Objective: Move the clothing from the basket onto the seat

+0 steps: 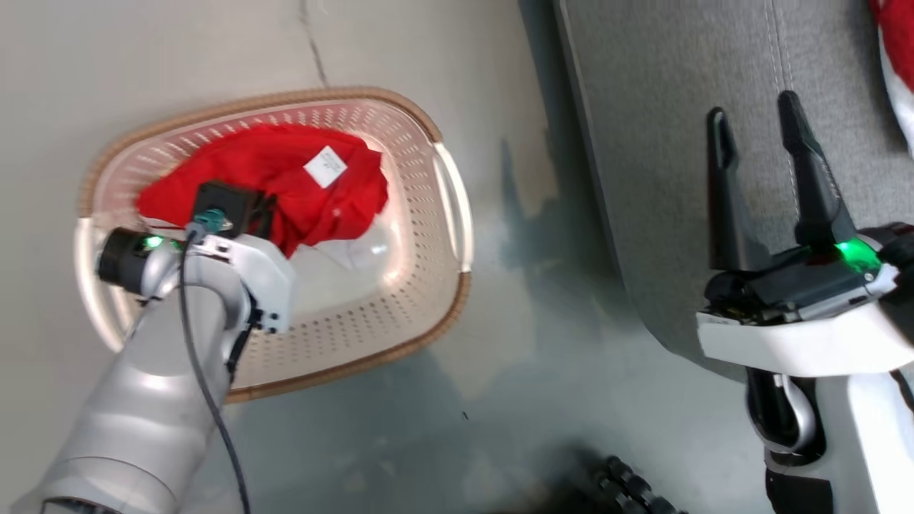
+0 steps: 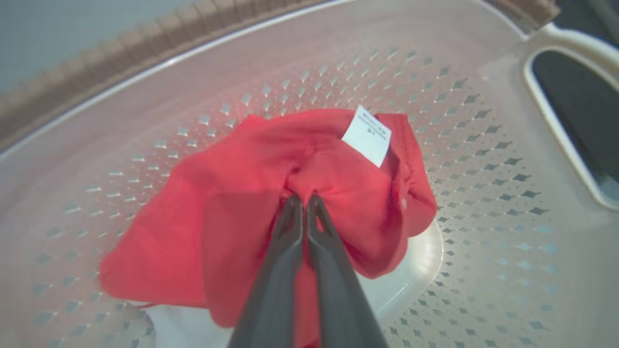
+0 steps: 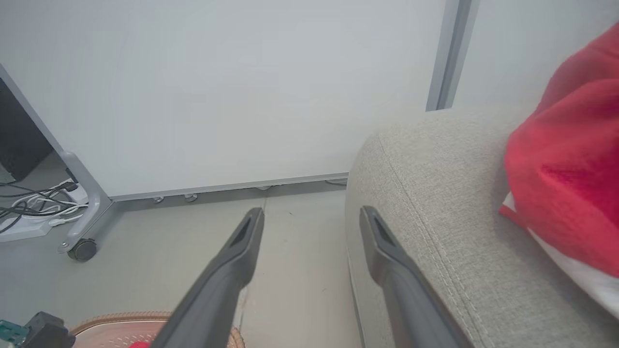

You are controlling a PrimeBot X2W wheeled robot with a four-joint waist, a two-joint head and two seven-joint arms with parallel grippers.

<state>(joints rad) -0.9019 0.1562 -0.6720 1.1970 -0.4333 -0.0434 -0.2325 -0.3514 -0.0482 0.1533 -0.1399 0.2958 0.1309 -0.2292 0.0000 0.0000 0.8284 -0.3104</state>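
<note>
Left wrist view: the left gripper [image 2: 304,198] has its fingers pressed together, pinching a fold of the red garment [image 2: 232,217], which lies inside the laundry basket [image 2: 483,193] with its white label [image 2: 366,135] facing up. Head view: the right gripper [image 1: 753,107] hovers at the edge of the grey seat [image 1: 664,107], fingers spread wide, holding nothing. A second red garment [image 1: 896,43] with white trim lies on the seat.

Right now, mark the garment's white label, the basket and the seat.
white label [image 2: 366,135], left wrist view, centre of the tag.
basket [image 1: 343,93], head view, brown woven rim on the far side.
seat [image 1: 777,50], head view, on the stitched seam.
</note>
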